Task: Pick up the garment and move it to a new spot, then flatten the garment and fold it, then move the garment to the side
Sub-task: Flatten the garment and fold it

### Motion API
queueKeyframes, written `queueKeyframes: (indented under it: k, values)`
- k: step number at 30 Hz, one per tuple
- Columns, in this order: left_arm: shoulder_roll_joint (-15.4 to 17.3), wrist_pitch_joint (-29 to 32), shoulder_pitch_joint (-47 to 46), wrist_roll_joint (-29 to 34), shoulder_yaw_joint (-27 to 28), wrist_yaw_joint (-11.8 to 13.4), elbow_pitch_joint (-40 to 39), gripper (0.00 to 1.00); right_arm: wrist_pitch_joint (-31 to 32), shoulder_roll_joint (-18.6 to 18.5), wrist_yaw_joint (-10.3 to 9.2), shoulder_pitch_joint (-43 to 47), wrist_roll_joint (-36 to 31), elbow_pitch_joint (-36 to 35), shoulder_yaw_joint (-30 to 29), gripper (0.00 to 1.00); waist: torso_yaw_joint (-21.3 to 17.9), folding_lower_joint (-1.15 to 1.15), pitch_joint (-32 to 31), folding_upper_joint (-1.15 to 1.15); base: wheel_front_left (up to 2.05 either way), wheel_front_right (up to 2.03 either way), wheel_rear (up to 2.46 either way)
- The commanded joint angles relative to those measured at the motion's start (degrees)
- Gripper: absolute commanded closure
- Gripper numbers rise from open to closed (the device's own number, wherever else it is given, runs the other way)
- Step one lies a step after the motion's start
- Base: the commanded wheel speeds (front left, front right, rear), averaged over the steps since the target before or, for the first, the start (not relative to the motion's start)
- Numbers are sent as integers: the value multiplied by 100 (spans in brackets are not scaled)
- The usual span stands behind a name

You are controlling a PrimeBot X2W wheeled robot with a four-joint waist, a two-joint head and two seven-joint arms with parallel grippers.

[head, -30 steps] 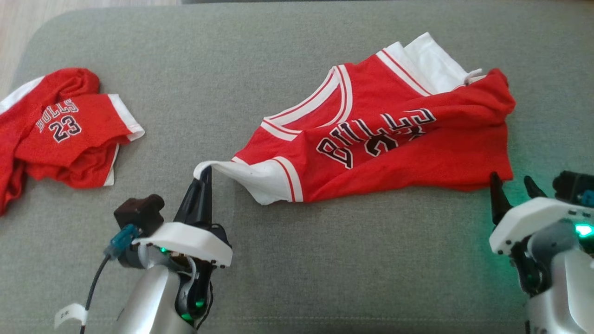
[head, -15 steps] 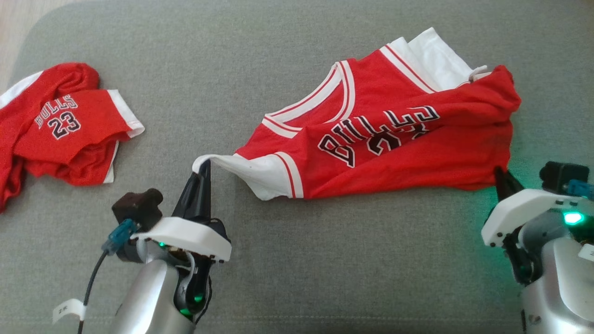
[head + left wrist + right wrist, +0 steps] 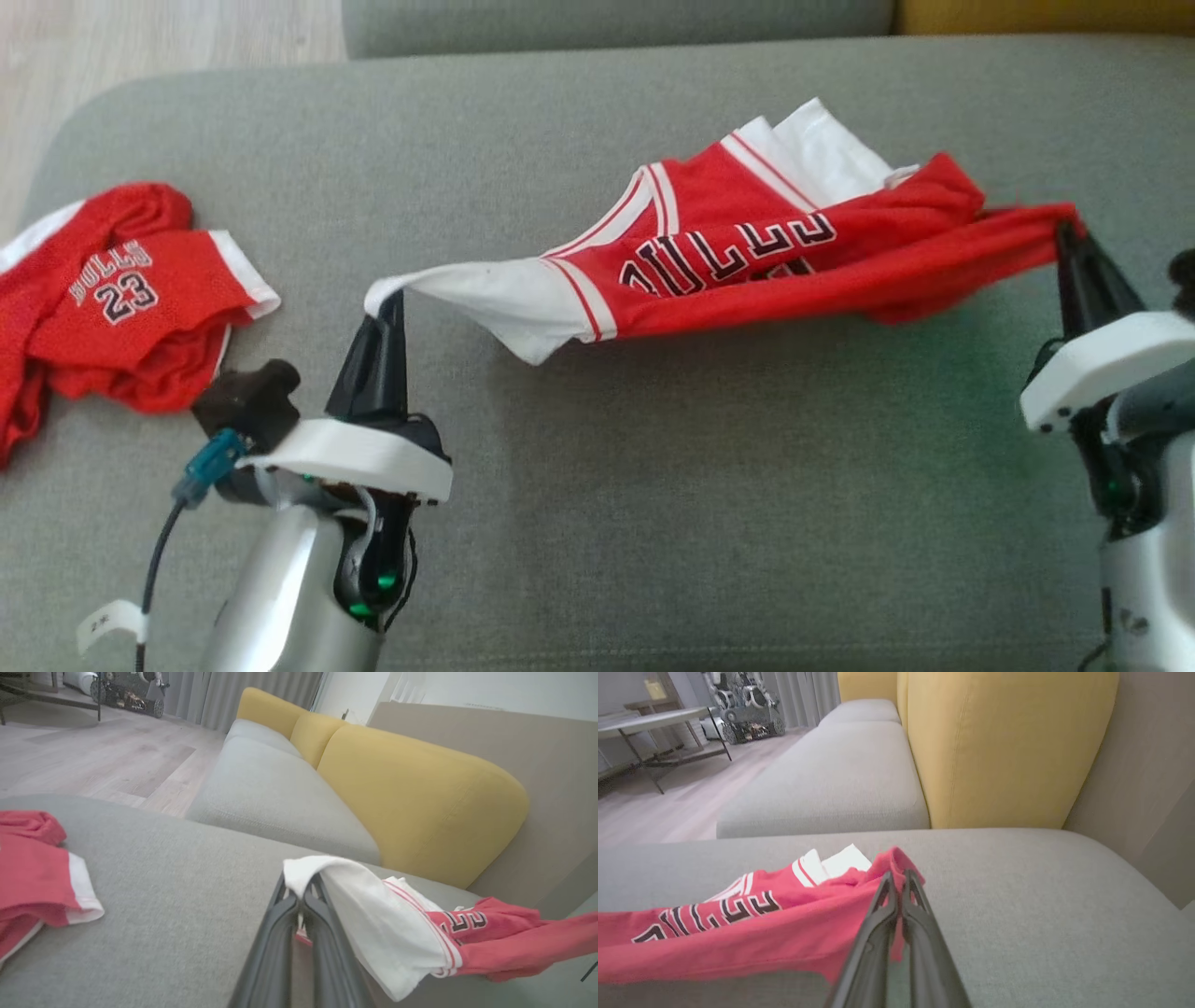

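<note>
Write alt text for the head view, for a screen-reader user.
A red Bulls jersey is stretched between two robot grippers over a grey sofa cushion: the left gripper pinches its white end, the right gripper its red end. A second red garment lies crumpled at the cushion's left end.
</note>
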Motion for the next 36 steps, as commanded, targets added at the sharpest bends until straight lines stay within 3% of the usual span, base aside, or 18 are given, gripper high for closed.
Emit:
queueKeyframes:
  k: [1, 7, 13, 26, 32, 36]
  values:
    - [91, -70, -319, 12, 218, -8, -265, 100, 39, -113, 11, -62, 44, -304, 149, 100, -36, 0, -123, 0, 0, 0, 0]
    - [91, -70, -617, -278, 192, -15, -775, 100, 109, -394, 11, -449, 100, -780, 141, 100, -63, 0, -585, 0, 0, 0, 0]
    - [91, 163, -1181, -557, 276, 176, -1467, 100, -91, -480, 11, -1123, -208, -946, 5, 100, -69, 0, -944, 0, 0, 0, 0]
    - [135, 1109, -1856, -670, 299, 969, -3054, 100, 499, 14, 11, -1706, -741, -1566, -421, 100, -90, 0, -1289, 0, 0, 0, 0]
    - [306, 1438, -2154, -663, 384, 1049, -3022, 100, 915, 47, 11, -1928, -753, -1640, -313, 100, -159, 0, -1002, 0, 0, 0, 0]
    - [435, 1686, -2654, -879, 565, 975, -2326, 100, 1105, 80, 11, -2448, -655, -1169, -147, 100, -238, 0, -616, 0, 0, 0, 0]
